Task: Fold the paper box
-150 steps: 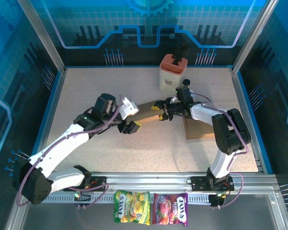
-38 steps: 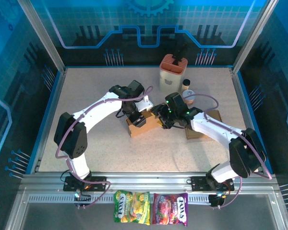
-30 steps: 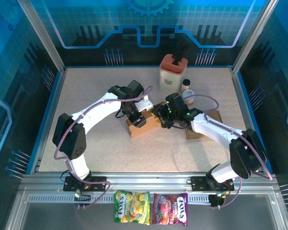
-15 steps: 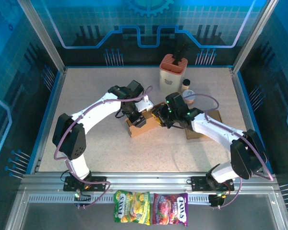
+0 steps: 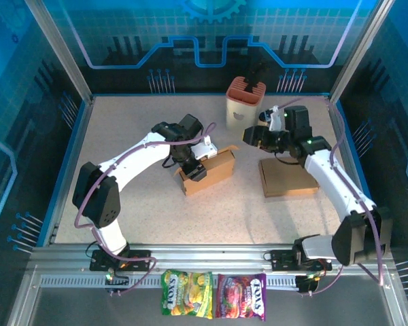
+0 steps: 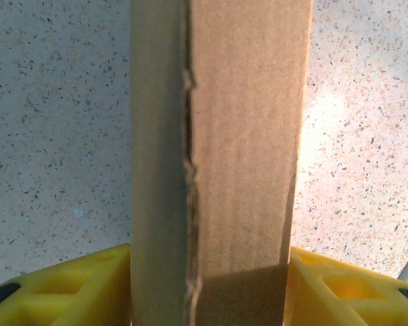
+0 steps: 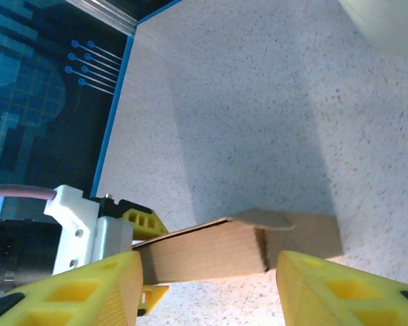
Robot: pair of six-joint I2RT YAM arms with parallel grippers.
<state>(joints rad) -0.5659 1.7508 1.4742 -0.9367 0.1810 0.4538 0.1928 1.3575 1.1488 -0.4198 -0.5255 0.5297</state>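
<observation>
Your left hand (image 5: pixel 192 170) pinches the paper box (image 5: pixel 217 168), squared up on the desk (image 5: pixel 156 224). Your right hand (image 5: pixel 253 136) hangs spread and empty, well apart from the box. Its end flap probably still needs tucking.

The box (image 6: pixel 245 136) between the fingers (image 6: pixel 61 285) of my left pincer (image 6: pixel 207 272) is plain brown cardboard, matt and faintly ribbed, with a ragged, fibrous edge running down its face. Those fingers are yellow plastic, smooth, with a slight sheen. Behind the pincer I see the table (image 6: pixel 47 102) as a pale speckled surface, stone-like, matt and fine-grained. Near my right pincer (image 5: pixel 253 138) lies a flat sheet (image 5: pixel 285 178) of the same dull cardboard.
</observation>
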